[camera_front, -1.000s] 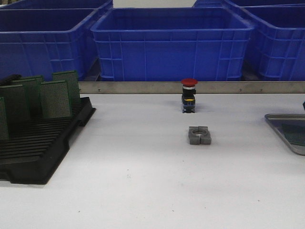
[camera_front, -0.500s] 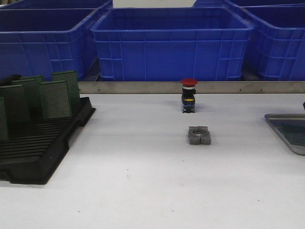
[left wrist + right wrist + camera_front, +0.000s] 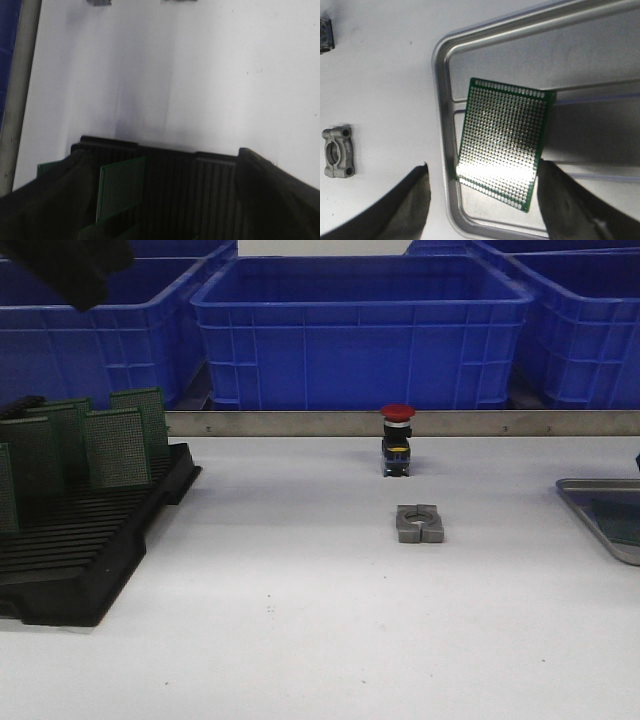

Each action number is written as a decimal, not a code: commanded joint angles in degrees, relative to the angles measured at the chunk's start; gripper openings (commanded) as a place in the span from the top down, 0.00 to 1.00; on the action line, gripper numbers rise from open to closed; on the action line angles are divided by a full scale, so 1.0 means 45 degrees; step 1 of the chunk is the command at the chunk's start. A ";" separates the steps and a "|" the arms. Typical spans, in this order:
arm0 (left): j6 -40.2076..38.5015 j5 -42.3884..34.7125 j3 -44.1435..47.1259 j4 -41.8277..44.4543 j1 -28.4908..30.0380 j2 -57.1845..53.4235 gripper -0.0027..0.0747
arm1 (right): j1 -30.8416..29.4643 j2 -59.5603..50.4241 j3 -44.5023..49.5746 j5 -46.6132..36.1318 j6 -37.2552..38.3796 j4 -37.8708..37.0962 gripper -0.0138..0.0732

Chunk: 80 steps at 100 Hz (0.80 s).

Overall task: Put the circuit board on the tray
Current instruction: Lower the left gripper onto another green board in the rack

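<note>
Green perforated circuit board (image 3: 503,143) lies in silvery metal tray (image 3: 590,494), far right. Black slotted plastic rack (image 3: 95,550) w/ upright boards far left. Grey metal clamp block (image 3: 418,523) centre, red-capped push button (image 3: 397,440) behind it.

The white table (image 3: 280,600) carries a black rack (image 3: 90,560), a grey clamp (image 3: 419,523) (mid-table) — and the tray (image 3: 590,502).

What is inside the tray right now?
One green circuit board lies in the tray, between the open right gripper's fingers. The rest of the tray runs out of view, so anything there is unseen.
</note>
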 commanded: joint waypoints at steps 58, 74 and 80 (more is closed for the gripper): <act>-0.0053 -0.3167 -0.0416 0.1805 0.0305 0.1931 0.26 | -0.0058 -0.0691 -0.0333 0.0405 -0.0088 0.0360 0.28; -0.0053 -0.3607 -0.0416 0.1891 0.0331 0.2290 0.26 | -0.0058 -0.0691 -0.0333 0.0405 -0.0088 0.0360 0.28; -0.0053 -0.3639 -0.0416 0.2046 0.0331 0.2419 0.26 | -0.0058 -0.0691 -0.0333 0.0405 -0.0088 0.0360 0.28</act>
